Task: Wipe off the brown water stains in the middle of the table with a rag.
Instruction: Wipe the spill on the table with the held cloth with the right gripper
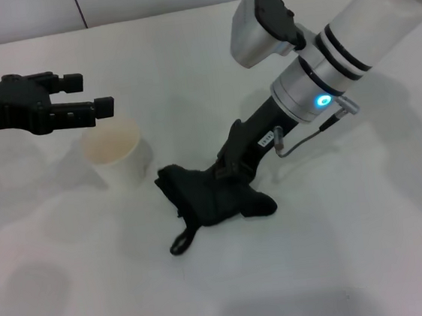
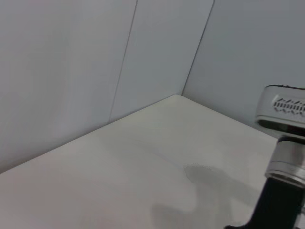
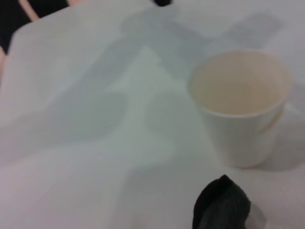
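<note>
While the right gripper (image 1: 224, 173) presses down into the black rag (image 1: 213, 195), its fingers are buried in the folds, so open or clamped, I cannot tell. That rag sits mid-table (image 1: 358, 263), just beside the white paper cup (image 1: 119, 158), loop (image 1: 181, 243) trailing toward the robot. A small white label on the gripper body is too tiny to read. Left gripper (image 1: 87, 95) hovers above the cup, fingers apart. No brown stain shows.
</note>
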`<state>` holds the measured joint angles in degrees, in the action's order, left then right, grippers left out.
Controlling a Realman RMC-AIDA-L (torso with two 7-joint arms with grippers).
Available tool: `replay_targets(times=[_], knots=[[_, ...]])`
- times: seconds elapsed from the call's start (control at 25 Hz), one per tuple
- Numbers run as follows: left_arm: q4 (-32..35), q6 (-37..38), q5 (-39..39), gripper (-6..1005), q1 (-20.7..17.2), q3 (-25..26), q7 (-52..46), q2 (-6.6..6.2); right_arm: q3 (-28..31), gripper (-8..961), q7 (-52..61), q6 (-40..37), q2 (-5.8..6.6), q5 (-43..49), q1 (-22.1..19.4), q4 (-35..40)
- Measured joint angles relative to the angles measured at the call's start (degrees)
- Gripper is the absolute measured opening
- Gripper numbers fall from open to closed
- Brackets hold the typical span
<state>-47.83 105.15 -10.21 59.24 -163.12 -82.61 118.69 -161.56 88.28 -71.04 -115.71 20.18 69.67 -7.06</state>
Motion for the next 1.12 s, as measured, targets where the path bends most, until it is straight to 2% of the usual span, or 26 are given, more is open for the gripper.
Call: replay_targets(times=[0.44,0.84,1.12], knots=[[-0.2,0.0,0.0,875,0.0,0.0,0.0,0.05,0.0,131,2.7,7.1,0.19,-0.1,-0.1,0.9],[-0.3,-0.1,0.1,875,0.0,0.0,0.0,0.0,0.0,140,4.0,8.0,0.63,-0.3,0.8,-0.1],[-0.3,-0.1,0.1,875,0.0,0.0,0.0,-0.04,0.0,147,5.7,7.8,0.51,-1.4,1.0,-5.1]])
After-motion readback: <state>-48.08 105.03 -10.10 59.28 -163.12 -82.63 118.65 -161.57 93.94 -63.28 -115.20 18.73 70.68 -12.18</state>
